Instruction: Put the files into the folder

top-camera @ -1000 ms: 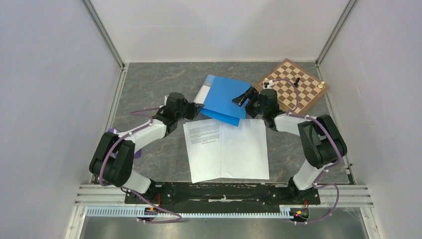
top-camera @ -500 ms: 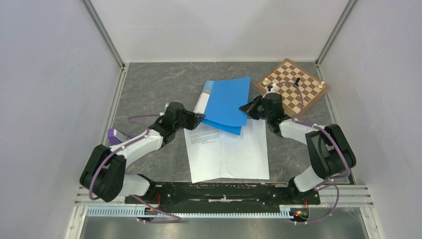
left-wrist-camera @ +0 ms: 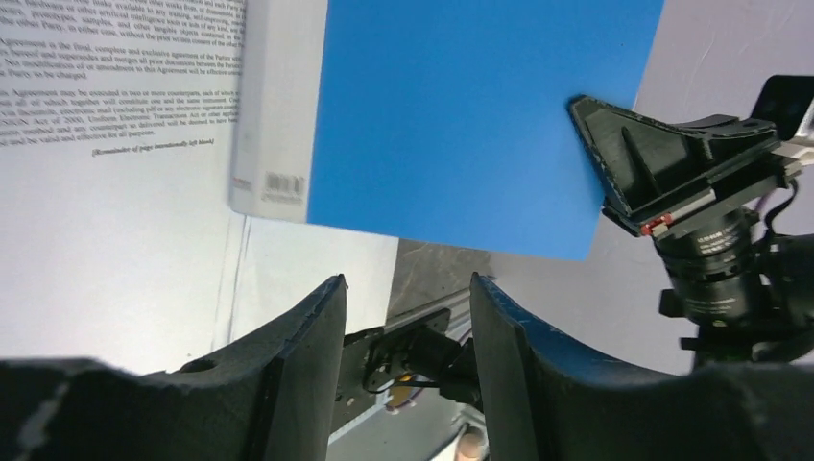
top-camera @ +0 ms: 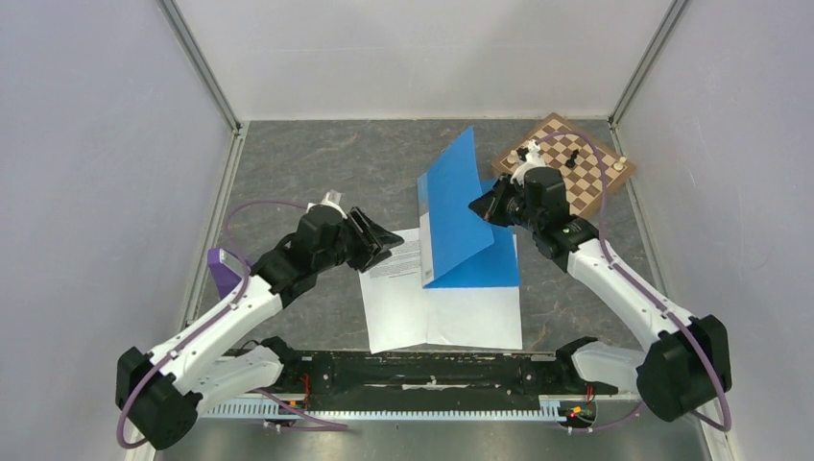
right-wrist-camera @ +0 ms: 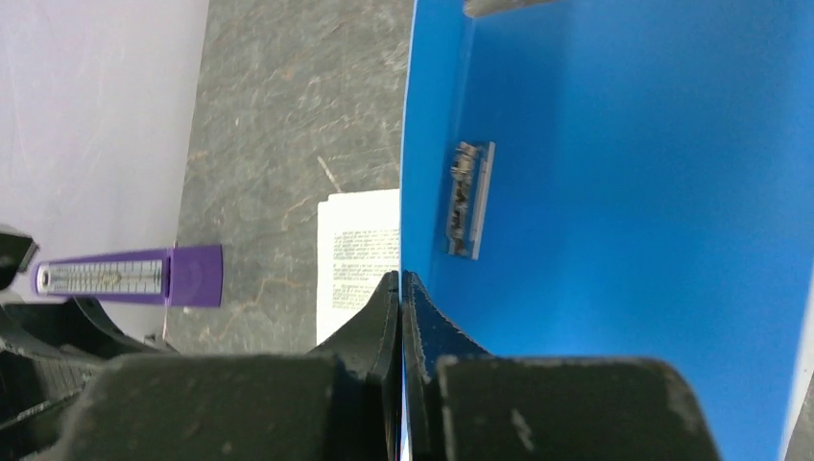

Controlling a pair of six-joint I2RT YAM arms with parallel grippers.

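Right gripper (top-camera: pixel 483 206) jaws clamped on the free edge of the bright blue plastic folder (top-camera: pixel 451 206), standing its cover upright mid-bench so the metal clip (right-wrist-camera: pixel 470 197) inside is exposed. Left gripper (top-camera: pixel 382 240) jaws apart and empty, beside the loose white printed sheets (top-camera: pixel 437 312). Those lie flat toward the near edge, partly under the folder, so it's likely staged to slide them in.

Small print on the files (left-wrist-camera: pixel 96 77), perhaps "Remainder of page intentionally left blank"

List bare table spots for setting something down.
Free: far-left table behind left arm, up to folder; near strip between left arm and files. Crowded: centre, where right gripper holds folder over files beside left gripper; chessboard fills far right.
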